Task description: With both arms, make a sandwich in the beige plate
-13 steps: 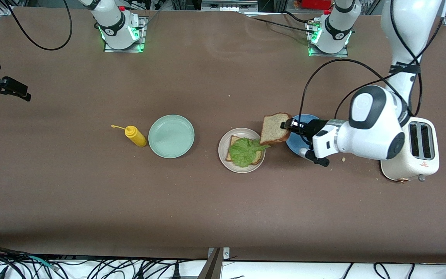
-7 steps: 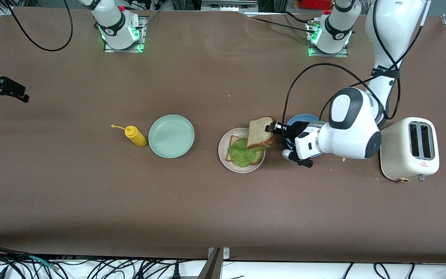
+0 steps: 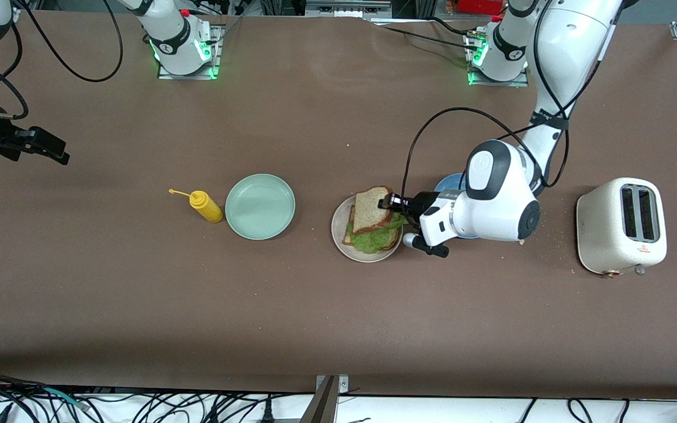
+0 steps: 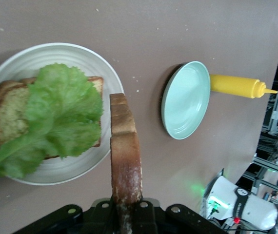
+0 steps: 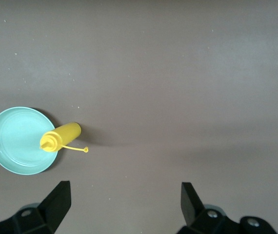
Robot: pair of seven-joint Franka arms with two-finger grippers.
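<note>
Left gripper (image 3: 386,204) pinches top bread slice (image 3: 372,210) by its crust, over lettuce (image 3: 374,239) on beige plate (image 3: 338,235) — to cap the sandwich. Right gripper (image 3: 50,154), fingers spread, waits at table's 9 o'clock edge w/ nothing held.

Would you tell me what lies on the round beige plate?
On the beige plate lies a tan bread slice under ruffled green lettuce; the lettuce hides most of it.

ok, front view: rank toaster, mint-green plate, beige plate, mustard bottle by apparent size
1. Toaster, largest.
2. Mint-green plate and beige plate: look alike, no ranking; the beige one is partly covered.
3. Mustard bottle, smallest.
</note>
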